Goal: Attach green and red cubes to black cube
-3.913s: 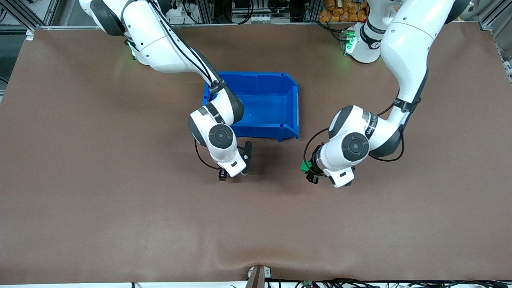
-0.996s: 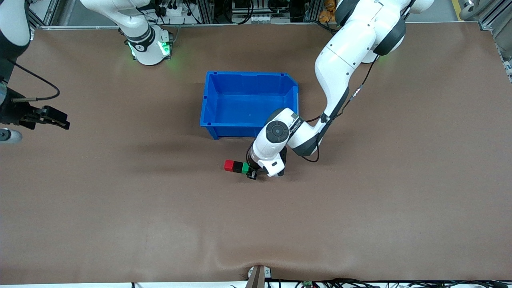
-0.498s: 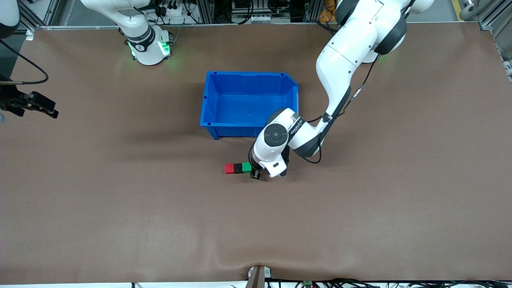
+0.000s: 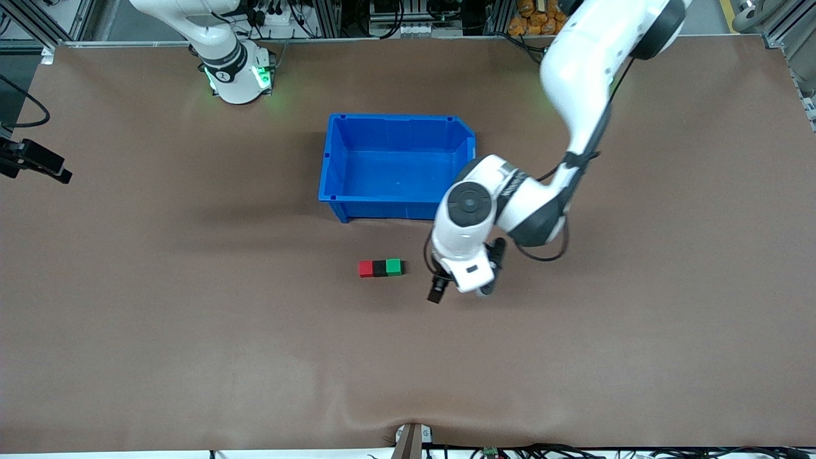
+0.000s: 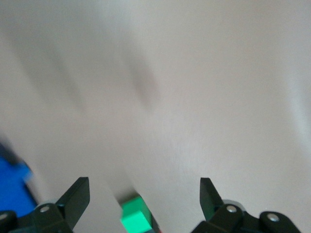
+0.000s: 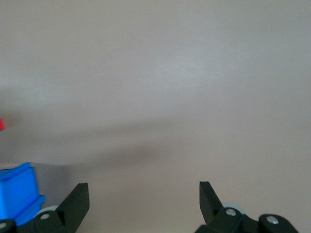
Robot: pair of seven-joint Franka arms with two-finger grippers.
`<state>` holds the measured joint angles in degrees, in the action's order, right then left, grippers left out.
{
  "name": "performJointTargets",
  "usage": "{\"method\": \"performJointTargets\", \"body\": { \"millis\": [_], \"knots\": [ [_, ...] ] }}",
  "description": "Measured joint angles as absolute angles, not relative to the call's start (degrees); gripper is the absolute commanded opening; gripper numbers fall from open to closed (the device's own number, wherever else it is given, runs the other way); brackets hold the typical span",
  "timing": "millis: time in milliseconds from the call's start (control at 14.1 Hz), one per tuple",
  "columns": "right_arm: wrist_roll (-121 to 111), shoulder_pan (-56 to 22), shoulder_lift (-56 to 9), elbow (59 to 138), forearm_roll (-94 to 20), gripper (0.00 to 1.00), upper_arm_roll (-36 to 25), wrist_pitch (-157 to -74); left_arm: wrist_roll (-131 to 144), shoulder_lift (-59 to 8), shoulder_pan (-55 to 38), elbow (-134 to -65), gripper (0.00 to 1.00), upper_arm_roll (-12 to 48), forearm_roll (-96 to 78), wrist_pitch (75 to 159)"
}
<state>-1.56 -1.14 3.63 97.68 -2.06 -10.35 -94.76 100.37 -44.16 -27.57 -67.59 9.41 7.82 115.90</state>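
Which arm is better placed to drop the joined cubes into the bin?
Left. Its open left gripper hovers beside the green cube; the right gripper waits at the table's edge.

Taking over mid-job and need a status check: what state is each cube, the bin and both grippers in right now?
red cube: on table, against black cube.
black cube: middle of row, touching both.
green cube: released, against black cube.
blue bin: upright, empty.
left gripper: open, empty, beside the row.
right gripper: open, empty, waiting at table edge.

We see a blue bin (image 4: 398, 167) resting open-topped on the brown table (image 4: 191, 331), farther from the front camera than the table's middle.
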Motion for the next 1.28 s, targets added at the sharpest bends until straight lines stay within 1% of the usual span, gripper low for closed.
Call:
{"method": "performJointTargets", "body": {
  "millis": [142,356,498,783,1067,1281],
  "knots": [
    [-1.41,-1.14,3.98,97.19,-3.31,1.0,-10.13,-93.36,90.67,-40.42,-24.71,-67.7,1.0,9.36,7.82,110.55],
    [0.02,-1.16,4.26,94.04,-3.51,1.0,-9.54,-87.67,76.57,-35.11,-21.18,-67.77,1.0,9.27,7.98,104.26],
    [2.52,-1.22,4.35,92.38,-3.52,1.0,-8.99,-85.31,63.94,-30.47,-18.04,-67.69,1.0,9.45,7.94,100.26],
    [5.14,-1.26,3.77,90.53,-3.4,1.0,-8.6,-85.13,38.63,-21.82,-11.7,-67.82,1.0,9.31,7.83,94.12],
    [4.03,-1.34,2.71,89.84,-2.61,1.0,-8.55,-85.12,23.07,-16.81,-4.22,-68.05,1.0,9.43,7.38,87.86],
    [2.88,-1.38,2.31,89.75,-2.22,1.0,-8.53,-85.11,18.56,-13.42,-1.79,-69.18,1.0,9.47,6.77,84.14]
  ]
}}
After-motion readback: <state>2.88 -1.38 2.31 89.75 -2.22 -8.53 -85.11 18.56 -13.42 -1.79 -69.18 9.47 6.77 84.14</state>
